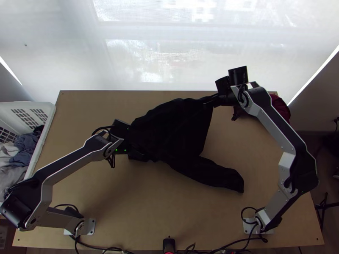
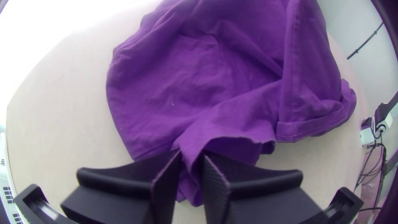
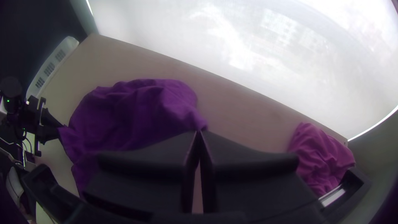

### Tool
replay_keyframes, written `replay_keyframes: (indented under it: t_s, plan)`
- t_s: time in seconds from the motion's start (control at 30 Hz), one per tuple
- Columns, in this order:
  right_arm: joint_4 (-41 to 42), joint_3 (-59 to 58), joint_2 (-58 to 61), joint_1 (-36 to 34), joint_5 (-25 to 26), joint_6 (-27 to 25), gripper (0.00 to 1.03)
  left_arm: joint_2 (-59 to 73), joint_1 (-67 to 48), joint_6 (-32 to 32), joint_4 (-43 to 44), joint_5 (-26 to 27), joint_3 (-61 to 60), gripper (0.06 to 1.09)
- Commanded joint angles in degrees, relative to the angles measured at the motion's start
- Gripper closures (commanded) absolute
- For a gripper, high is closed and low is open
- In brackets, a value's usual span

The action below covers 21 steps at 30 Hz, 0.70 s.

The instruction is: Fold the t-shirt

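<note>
T-shirt [image 1: 169, 133], top view: it lay bunched across the middle of the worktop [image 1: 148, 211], a narrow part [image 1: 220, 175] pointing near right; the left hand [image 1: 123, 146] was at its left edge, the right hand [image 1: 208, 101] at its far right corner. Left wrist view: the left hand [image 2: 191, 153] was closed on gathered fabric. Right wrist view: the right hand [image 3: 198, 132] pinched a corner.

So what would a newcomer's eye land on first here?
The big dark t-shirt mid-table, one sleeve-like flap trailing toward the right arm's base. Next, the left gripper and right gripper, each with a bit of it pinched in its jaws, at opposite sides of the shirt. After that, the white basket of clothes at the left and a crumpled reddish cloth at the far right corner.
</note>
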Motion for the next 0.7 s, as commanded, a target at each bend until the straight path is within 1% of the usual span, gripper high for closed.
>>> replay_keyframes:
  t_s: [0.0,0.13,0.27,0.43,0.67]
  plan:
    - [-0.40,-1.90,-3.41,0.02,-0.03,0.92,1.00,2.23,-0.34,3.29,1.41,-0.91,-0.01,1.05]
    - [-0.40,-3.66,-6.31,-0.07,-0.03,0.74,1.00,0.12,1.51,2.94,0.36,-1.00,0.78,1.05]
    - [-0.40,-3.40,-9.39,-0.07,-0.03,0.39,1.00,-3.74,5.38,2.85,-2.19,-1.27,4.73,1.05]
    - [-2.07,-0.32,-12.29,0.55,0.06,-1.36,1.00,-8.23,12.32,2.59,-5.88,-1.35,11.15,1.05]
    - [-3.56,4.60,-15.10,2.39,0.32,-2.95,1.00,-14.11,20.41,2.32,-6.94,-1.27,19.41,1.05]
